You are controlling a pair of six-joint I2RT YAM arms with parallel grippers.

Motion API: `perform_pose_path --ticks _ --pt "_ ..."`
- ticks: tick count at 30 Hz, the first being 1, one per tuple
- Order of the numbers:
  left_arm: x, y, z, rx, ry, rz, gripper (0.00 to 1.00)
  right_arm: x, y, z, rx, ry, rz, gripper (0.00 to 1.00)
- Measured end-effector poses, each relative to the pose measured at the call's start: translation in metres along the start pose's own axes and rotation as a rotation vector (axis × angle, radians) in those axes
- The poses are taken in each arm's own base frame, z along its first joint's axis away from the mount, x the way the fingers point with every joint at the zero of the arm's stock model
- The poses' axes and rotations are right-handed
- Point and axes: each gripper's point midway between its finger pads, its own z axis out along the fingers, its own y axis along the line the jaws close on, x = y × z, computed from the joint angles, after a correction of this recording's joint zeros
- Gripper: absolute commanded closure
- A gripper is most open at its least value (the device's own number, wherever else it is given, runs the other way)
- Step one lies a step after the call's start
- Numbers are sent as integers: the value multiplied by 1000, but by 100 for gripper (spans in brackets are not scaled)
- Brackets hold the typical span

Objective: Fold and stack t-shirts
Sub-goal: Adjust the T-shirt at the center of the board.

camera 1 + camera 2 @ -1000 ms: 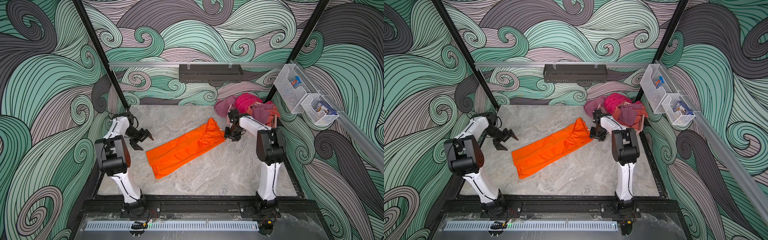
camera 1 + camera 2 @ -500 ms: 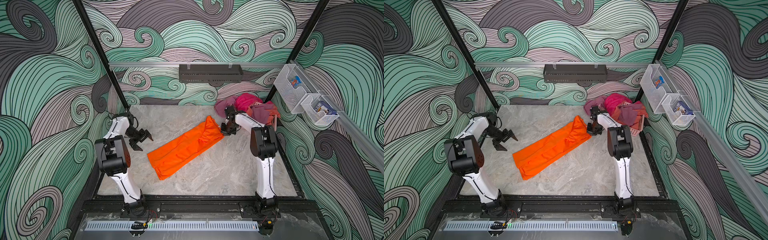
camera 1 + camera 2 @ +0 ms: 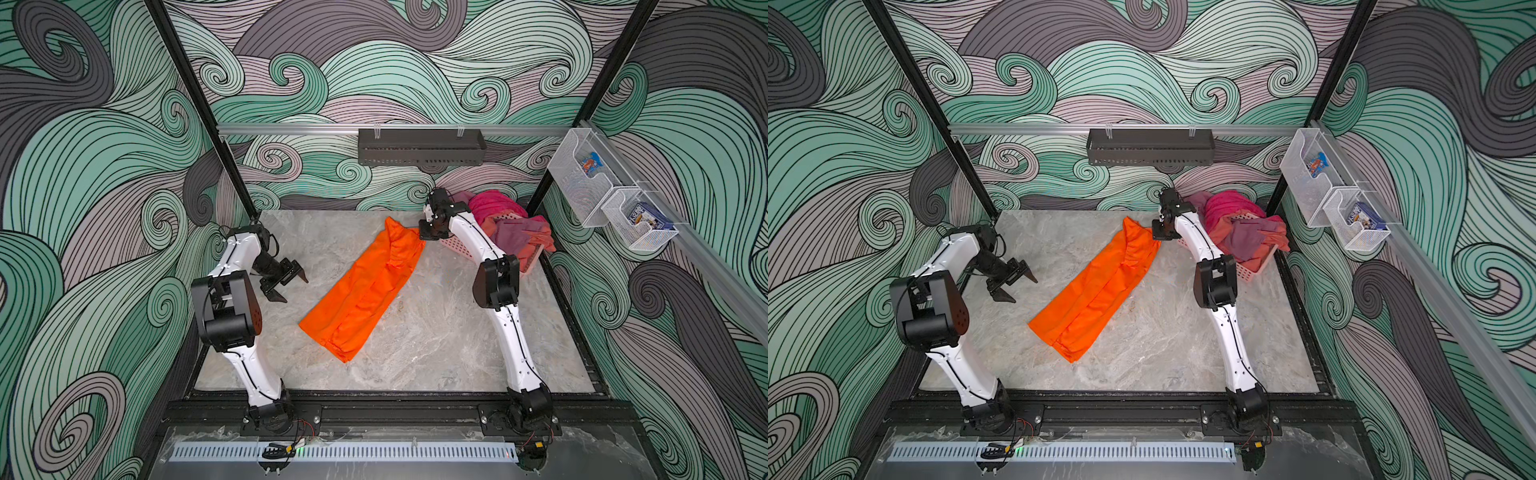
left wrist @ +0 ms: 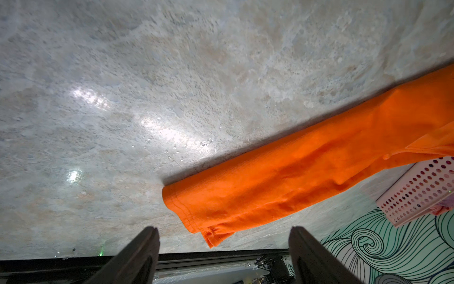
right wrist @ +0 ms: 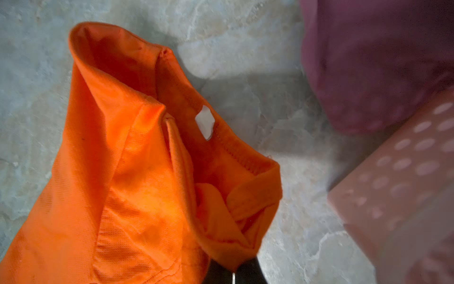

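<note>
One orange t-shirt [image 3: 365, 291] [image 3: 1096, 295], folded into a long strip, lies slantwise across the marble table in both top views. Its collar end is raised off the table, pinched in my right gripper [image 3: 424, 237] [image 3: 1156, 235]. In the right wrist view that gripper [image 5: 233, 273] is shut on a bunched fold of the t-shirt [image 5: 135, 172], whose white neck label [image 5: 205, 121] shows. My left gripper [image 3: 294, 290] [image 3: 1023, 290] hovers open to the left of the shirt, holding nothing. In the left wrist view the hem corner of the t-shirt [image 4: 294, 172] lies just beyond the open left gripper [image 4: 223, 231].
A pink perforated basket [image 3: 528, 262] [image 3: 1252, 270] [image 4: 417, 186] [image 5: 405, 184] heaped with pink and purple clothes [image 3: 498, 212] stands at the back right, just to the right of the right gripper. Wire bins [image 3: 615, 195] hang on the right wall.
My right gripper has shut on the shirt's collar end and pulled it up and toward the back. The strip now lies steeper. The left arm has not moved.
</note>
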Motion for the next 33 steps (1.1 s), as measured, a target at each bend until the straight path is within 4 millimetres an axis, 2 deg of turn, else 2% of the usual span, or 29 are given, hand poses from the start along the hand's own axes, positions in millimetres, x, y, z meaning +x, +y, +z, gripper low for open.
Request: perform_pose_path --ticks 1,3,4,5,8,10,13,15,18,20,23,25,27,30,33 --pt "0 0 0 -1 1 1 14 1 0 1 1 4 -2 45" --pt "2 -1 2 -3 5 2 14 7 -3 5 6 25 -1 38" --pt "2 -1 3 -4 8 0 14 12 -4 8 8 40 2 31" --pt "3 0 4 -6 12 -2 14 20 -6 12 13 64 8 20" --pt "7 1 8 -10 25 -4 13 49 -10 22 31 148 -8 17" --pt "6 1 9 -6 25 -3 13 59 -7 17 38 165 -27 14" --pt "6 0 10 -5 24 2 14 73 11 -15 38 167 -62 8" --pt "7 0 12 -9 26 5 14 76 36 -50 18 129 -98 5" --pt "8 4 19 -16 36 0 15 69 85 -107 -53 17 -154 5" --pt "11 9 25 -27 53 -6 18 71 117 -141 -107 -50 -189 5" --pt "14 16 34 -51 83 -17 30 81 139 -171 -153 -87 -205 5" --pt "15 20 39 -65 98 -17 37 89 136 -174 -150 -77 -197 5" --pt "18 23 43 -73 112 -18 42 98 125 -168 -124 -52 -178 5" --pt "21 26 46 -79 125 -20 42 110 109 -155 -78 -10 -169 5" --pt "24 29 49 -83 135 -21 37 116 100 -151 -48 10 -166 4"
